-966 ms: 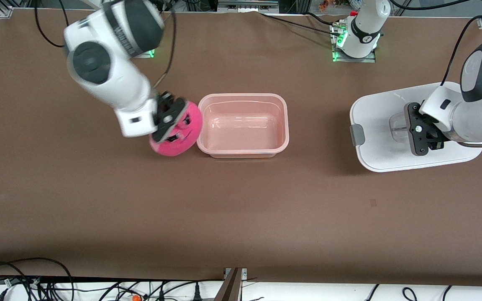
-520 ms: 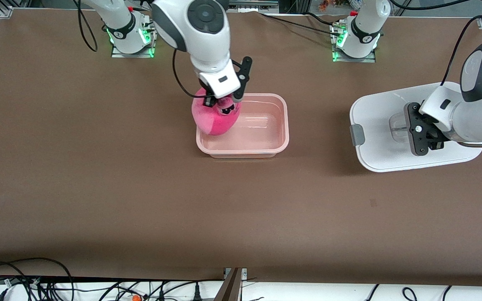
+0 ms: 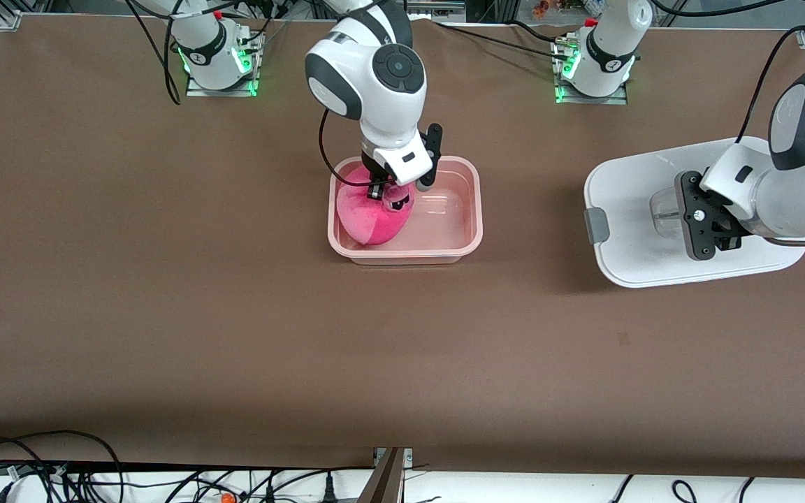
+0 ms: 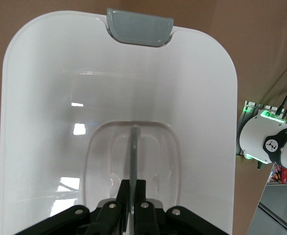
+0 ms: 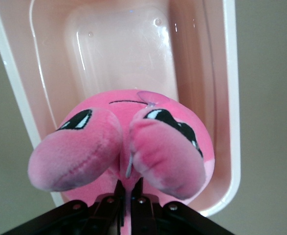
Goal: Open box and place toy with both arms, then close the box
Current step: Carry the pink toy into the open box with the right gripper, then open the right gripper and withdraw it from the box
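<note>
The open pinkish box point(image 3: 469, 241) stands mid-table without its lid. My right gripper point(image 3: 383, 190) is shut on the pink toy point(image 3: 370, 218) and holds it inside the box, at the end toward the right arm's base. In the right wrist view the toy point(image 5: 119, 142) hangs over the box floor point(image 5: 119, 54), its fabric pinched in my right gripper point(image 5: 129, 188). The white lid point(image 3: 626, 209) is held up in the air over the left arm's end of the table. My left gripper point(image 3: 713, 227) is shut on the lid's clear handle point(image 4: 133, 152); my left gripper point(image 4: 132, 188) shows there too.
The lid's grey clip point(image 3: 595, 226) faces the box; it also shows in the left wrist view point(image 4: 139, 28). The arm bases point(image 3: 215, 52) stand along the table edge farthest from the front camera. Cables point(image 3: 60, 464) lie past the nearest table edge.
My right gripper carried the toy from beside the box, over its rim, and down into it. The left arm and the lid have not moved.
</note>
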`<state>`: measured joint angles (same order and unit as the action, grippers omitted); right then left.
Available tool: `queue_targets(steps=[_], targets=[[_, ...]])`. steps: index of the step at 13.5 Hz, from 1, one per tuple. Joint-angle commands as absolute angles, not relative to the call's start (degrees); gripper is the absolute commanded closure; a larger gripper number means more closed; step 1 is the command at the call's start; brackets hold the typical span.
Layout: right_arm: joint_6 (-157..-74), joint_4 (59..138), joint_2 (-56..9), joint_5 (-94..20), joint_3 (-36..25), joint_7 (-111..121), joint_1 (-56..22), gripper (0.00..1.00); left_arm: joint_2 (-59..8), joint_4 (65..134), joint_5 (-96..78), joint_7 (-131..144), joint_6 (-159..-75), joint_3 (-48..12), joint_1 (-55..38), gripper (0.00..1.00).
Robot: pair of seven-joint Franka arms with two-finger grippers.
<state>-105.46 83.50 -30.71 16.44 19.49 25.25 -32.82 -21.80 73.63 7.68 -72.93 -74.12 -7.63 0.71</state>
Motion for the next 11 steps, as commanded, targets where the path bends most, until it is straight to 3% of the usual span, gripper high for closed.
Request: queue_targets(steps=[1, 3, 4, 5, 11], targets=[[-106.95, 82.26, -33.04, 19.32, 19.25, 21.56, -34.01, 1.0, -21.62, 72.69, 6.33, -72.86, -73.83, -7.38, 0.53, 1.0], [-109.24, 82.35, -36.28, 23.18, 19.25, 14.71, -35.06, 0.95, -21.62, 72.69, 6.24, -72.86, -73.83, -7.38, 0.53, 1.0], [-110.12, 82.35, -37.6, 24.68, 19.25, 13.2, -35.85, 0.44, -21.62, 72.69, 5.81, -72.77, -73.83, -7.38, 0.53, 1.0], [-111.78, 82.27, -38.66, 24.87, 19.25, 11.88, -36.03, 0.0, -21.62, 72.69, 5.71, -72.77, -73.83, -7.38, 0.53, 1.0], [-122.86, 81.91, -40.17, 24.35, 19.34, -5.41, -37.35, 0.0, -21.62, 72.69, 5.54, -72.69, -73.83, -7.38, 0.53, 1.0]])
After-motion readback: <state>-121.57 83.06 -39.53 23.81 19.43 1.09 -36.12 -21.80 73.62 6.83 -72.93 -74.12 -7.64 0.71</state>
